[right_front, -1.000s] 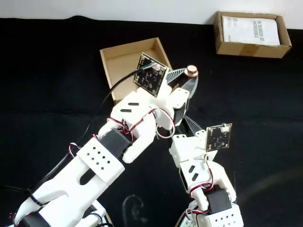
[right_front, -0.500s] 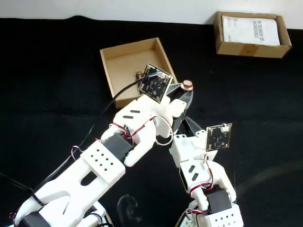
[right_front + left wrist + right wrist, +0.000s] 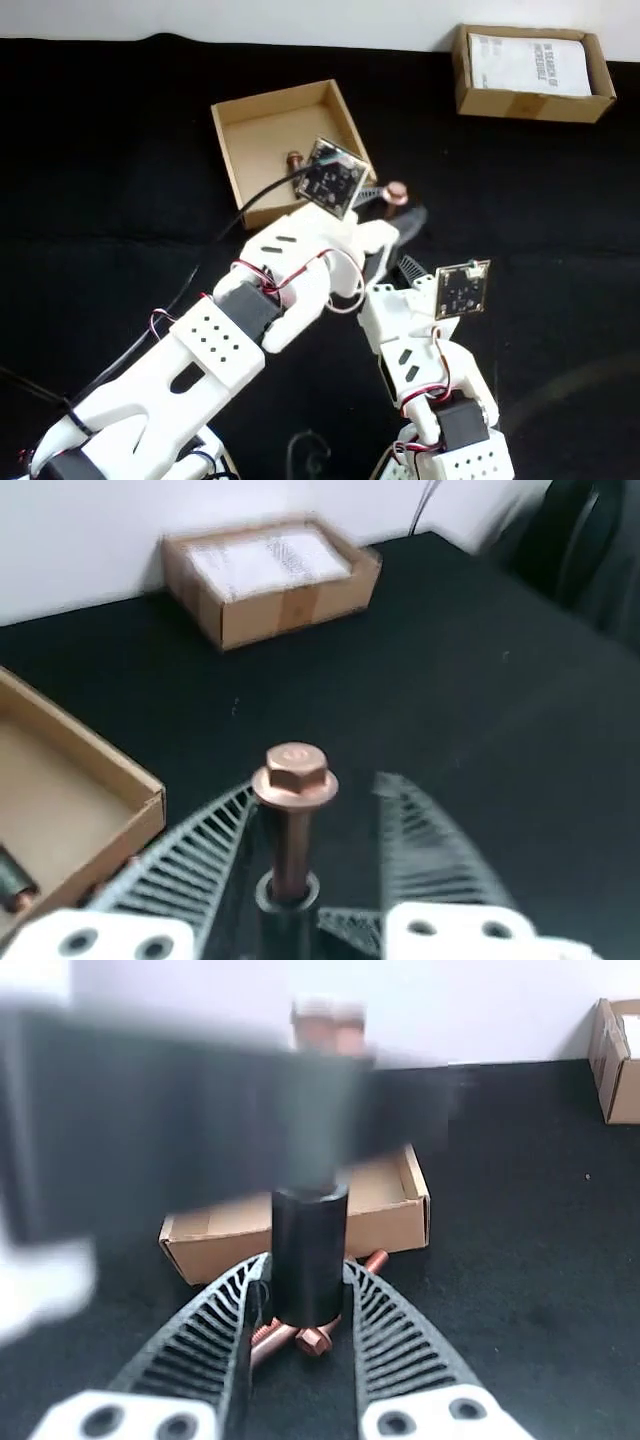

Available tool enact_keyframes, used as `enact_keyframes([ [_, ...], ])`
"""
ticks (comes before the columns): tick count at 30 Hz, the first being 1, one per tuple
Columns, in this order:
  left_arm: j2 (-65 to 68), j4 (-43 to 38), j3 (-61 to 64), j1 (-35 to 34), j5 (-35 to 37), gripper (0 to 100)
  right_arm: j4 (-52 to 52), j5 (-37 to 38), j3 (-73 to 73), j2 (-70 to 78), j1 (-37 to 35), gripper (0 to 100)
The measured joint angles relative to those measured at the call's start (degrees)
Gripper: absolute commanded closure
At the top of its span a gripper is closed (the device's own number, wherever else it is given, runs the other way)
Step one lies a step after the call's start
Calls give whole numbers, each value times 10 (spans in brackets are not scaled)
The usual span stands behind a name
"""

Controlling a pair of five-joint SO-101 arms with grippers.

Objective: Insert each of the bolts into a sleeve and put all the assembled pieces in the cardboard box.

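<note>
One copper bolt point(image 3: 291, 820) stands upright just outside the cardboard box point(image 3: 262, 125), off its corner nearest the arms, its lower shaft seated in the mouth of a black sleeve point(image 3: 309, 1250). The left gripper point(image 3: 320, 790) sits around the bolt below the head with its jaws parted. One finger lies against the shaft and the other stands clear of it. The right gripper point(image 3: 306, 1263) is closed narrowly on the sleeve, holding it upright in front of the box wall. One assembled piece point(image 3: 294, 160) lies inside the box. Loose bolts point(image 3: 312, 1339) lie on the black table point(image 3: 100, 150) just beside the box's outer wall. A second box point(image 3: 470, 95) with a printed sheet sits well apart from the cardboard box.
</note>
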Motion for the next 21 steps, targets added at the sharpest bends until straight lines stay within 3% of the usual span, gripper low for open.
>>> enact_keyframes([
  [9,-1,66,-1,3,-1,614,0,7,0,0,-2,992],
  [21,-79,248,-13,-9,1,614,1,12,-14,1,-2,992],
])
